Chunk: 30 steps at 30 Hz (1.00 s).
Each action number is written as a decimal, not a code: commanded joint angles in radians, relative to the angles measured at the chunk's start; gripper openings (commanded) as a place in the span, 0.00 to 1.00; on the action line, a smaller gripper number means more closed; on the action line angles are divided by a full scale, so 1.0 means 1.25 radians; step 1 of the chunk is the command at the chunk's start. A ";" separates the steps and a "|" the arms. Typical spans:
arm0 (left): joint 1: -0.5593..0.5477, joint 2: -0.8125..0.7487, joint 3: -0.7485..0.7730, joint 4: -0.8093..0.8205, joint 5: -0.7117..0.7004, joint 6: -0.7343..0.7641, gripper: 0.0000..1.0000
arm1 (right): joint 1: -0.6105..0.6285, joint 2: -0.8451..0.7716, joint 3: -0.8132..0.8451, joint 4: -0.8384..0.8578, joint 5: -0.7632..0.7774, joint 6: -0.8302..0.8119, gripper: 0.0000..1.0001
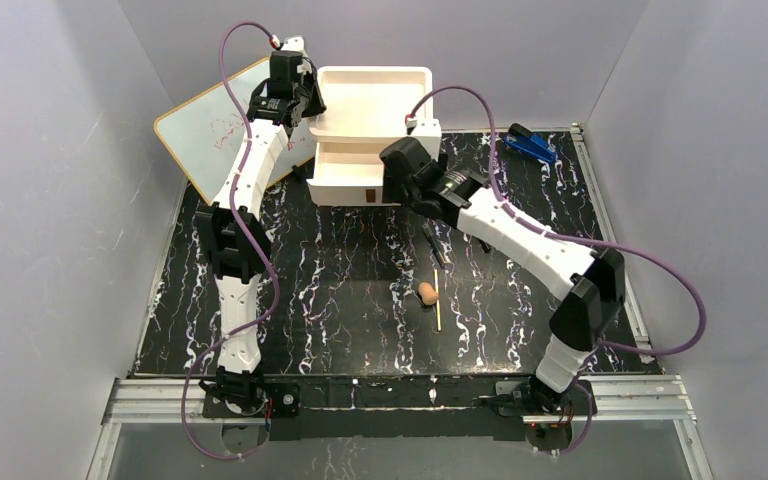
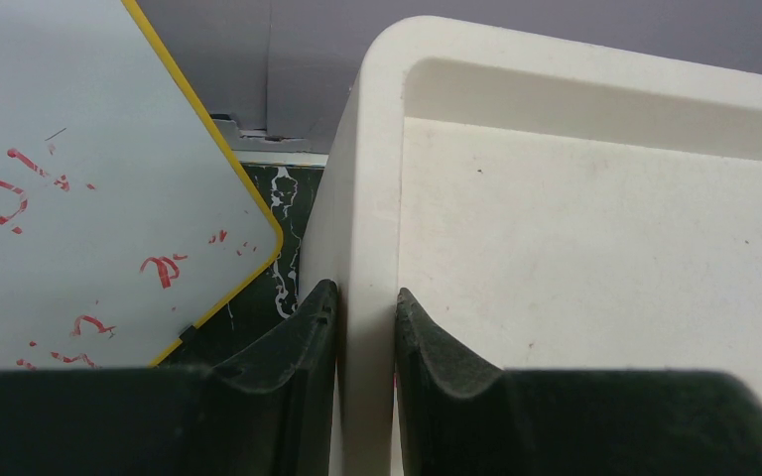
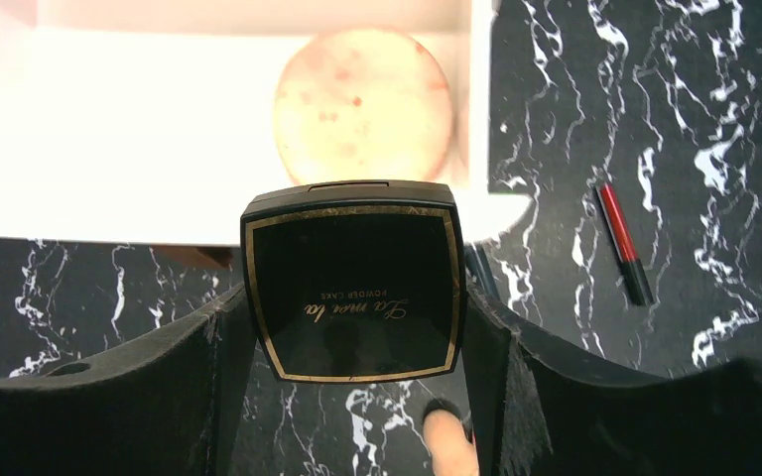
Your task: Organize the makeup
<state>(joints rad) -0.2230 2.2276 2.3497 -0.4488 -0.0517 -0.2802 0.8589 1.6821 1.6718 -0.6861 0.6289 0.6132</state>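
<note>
the right gripper [image 3: 357, 332] clamps the black compact [image 3: 352, 273]; at its twelve o'clock the round disc [image 3: 364, 104] lies in the drawer [image 3: 109, 139]. the left gripper [image 2: 365, 332] pinches the white box [image 2: 595, 248] by its side wall.

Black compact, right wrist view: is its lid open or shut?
Shut. The compact shows only its closed gold-rimmed lid with the lettering facing up. No mirror or powder is visible. It is clamped between the fingers of the right gripper.

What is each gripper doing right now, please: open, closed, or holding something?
Left gripper: closed on the side wall of the white drawer box.
Right gripper: holding the black square compact by its sides.
</note>
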 commanded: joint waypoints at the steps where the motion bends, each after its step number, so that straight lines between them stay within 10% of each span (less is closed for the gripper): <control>1: -0.018 -0.022 0.021 0.012 0.041 -0.030 0.00 | 0.011 0.037 0.110 0.049 0.003 -0.063 0.01; 15: -0.017 -0.018 0.030 0.012 0.068 -0.034 0.00 | 0.020 0.137 0.261 0.111 0.020 -0.168 0.01; 30: -0.018 -0.019 0.032 0.011 0.069 -0.030 0.00 | -0.029 0.200 0.133 0.219 -0.030 -0.182 0.01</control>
<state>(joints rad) -0.2230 2.2276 2.3516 -0.4496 -0.0448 -0.2768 0.8295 1.9392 1.8530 -0.4641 0.6033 0.3889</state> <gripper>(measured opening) 0.204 0.754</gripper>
